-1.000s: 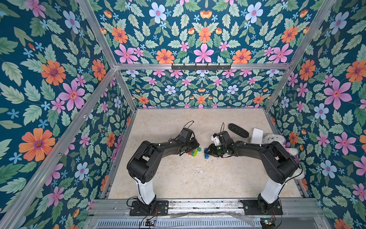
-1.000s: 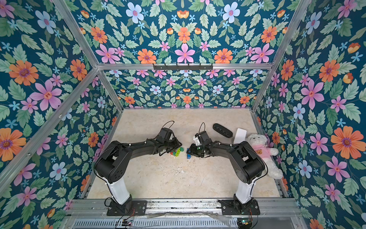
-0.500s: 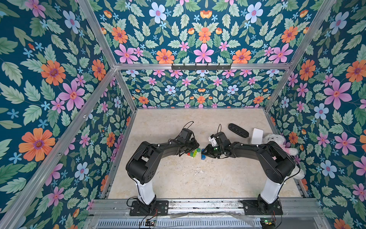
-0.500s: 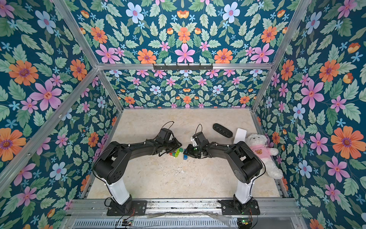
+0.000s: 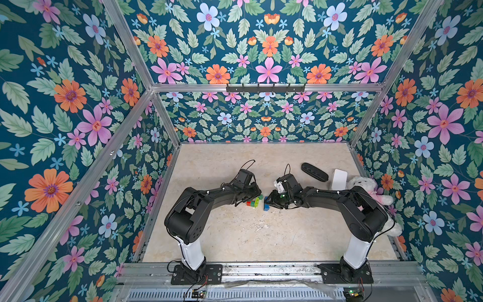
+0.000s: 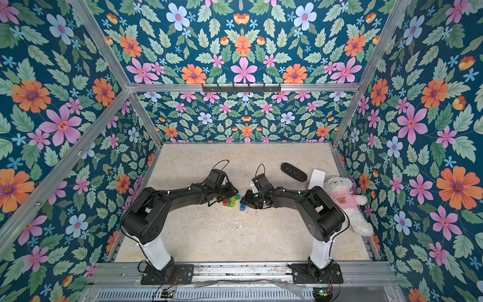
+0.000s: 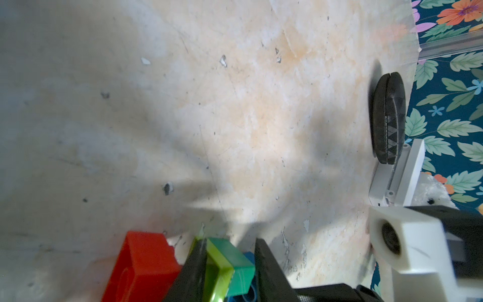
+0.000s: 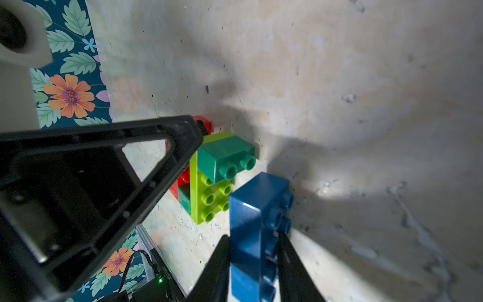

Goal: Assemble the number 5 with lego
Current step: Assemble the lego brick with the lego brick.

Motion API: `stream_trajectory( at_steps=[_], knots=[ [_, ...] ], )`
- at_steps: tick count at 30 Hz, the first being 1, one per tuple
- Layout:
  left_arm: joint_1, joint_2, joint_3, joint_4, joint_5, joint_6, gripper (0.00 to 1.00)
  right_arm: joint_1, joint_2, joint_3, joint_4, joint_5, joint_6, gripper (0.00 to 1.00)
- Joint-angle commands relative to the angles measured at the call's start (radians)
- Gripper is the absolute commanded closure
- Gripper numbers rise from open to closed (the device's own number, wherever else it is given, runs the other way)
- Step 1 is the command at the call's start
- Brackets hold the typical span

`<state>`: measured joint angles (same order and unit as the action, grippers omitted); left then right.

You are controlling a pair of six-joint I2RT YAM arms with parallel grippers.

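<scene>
Presently, your right gripper (image 8: 253, 236) clamped the blue brick (image 8: 258, 198), apparently due next onto the stack (image 8: 209, 196) that your left gripper (image 7: 230, 241) bracketed, its grip unconfirmed.

No words, numbers or brand names legible anywhere, in any view. Only a small brown bear-face emblem (image 6: 341, 200) on the pink shirt (image 6: 349, 198) of the white teddy bear (image 6: 362, 222), at right of centre in a top view.
</scene>
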<state>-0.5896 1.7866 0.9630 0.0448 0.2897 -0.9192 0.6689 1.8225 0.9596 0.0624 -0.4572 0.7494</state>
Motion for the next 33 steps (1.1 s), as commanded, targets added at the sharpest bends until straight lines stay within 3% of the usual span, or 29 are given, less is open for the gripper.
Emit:
stream_trajectory(
  at_steps=[1, 11, 24, 33],
  knots=[
    [-0.001, -0.01, -0.002, -0.019, -0.009, 0.014, 0.66, 0.007, 0.012, 0.027, -0.011, 0.011, -0.015, 0.67],
    [0.0, -0.009, -0.008, -0.011, -0.003, 0.01, 0.75, 0.023, 0.046, 0.074, -0.064, 0.025, -0.056, 0.67],
    [0.0, -0.006, -0.015, -0.01, -0.008, 0.015, 0.76, 0.017, 0.072, 0.106, -0.196, 0.115, -0.141, 0.71],
    [0.001, -0.003, -0.012, -0.013, -0.007, 0.022, 0.8, -0.014, 0.089, 0.139, -0.251, 0.084, -0.275, 0.75]
  ],
)
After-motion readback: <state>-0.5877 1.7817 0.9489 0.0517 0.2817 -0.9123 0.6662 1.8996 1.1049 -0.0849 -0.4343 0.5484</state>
